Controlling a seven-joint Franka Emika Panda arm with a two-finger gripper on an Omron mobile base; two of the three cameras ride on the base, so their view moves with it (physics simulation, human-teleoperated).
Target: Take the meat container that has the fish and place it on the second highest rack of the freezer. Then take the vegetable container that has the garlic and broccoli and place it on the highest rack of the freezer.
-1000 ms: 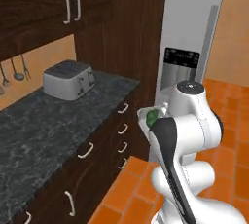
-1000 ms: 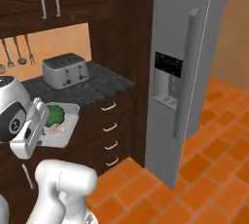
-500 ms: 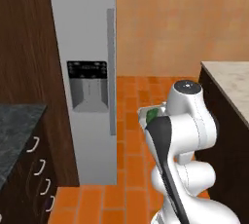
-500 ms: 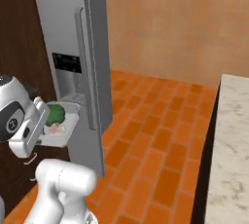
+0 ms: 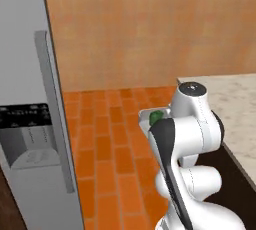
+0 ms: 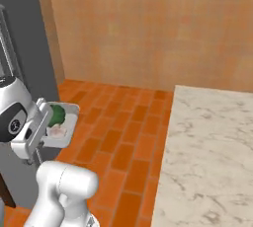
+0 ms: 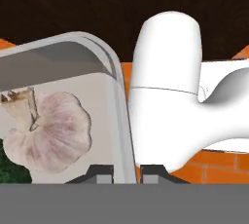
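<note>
Looking like a home kitchen: grey fridge point(image 5: 35, 139) with dispenser standing left, marble counter point(image 6: 207, 157) lying right, terracotta tile floor point(image 5: 115, 144) running between.

Base turned rightward: toaster counter and cabinets gone, fridge point(image 5: 35, 139) shifted to left edge, marble counter point(image 6: 207, 157) brought near right.

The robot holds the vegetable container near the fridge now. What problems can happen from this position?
The fingers pinch only the rim of the vegetable container, so it may tilt or slip, and the garlic and broccoli lie loose inside. The fridge door looks open here, so it does not keep the container out.
</note>
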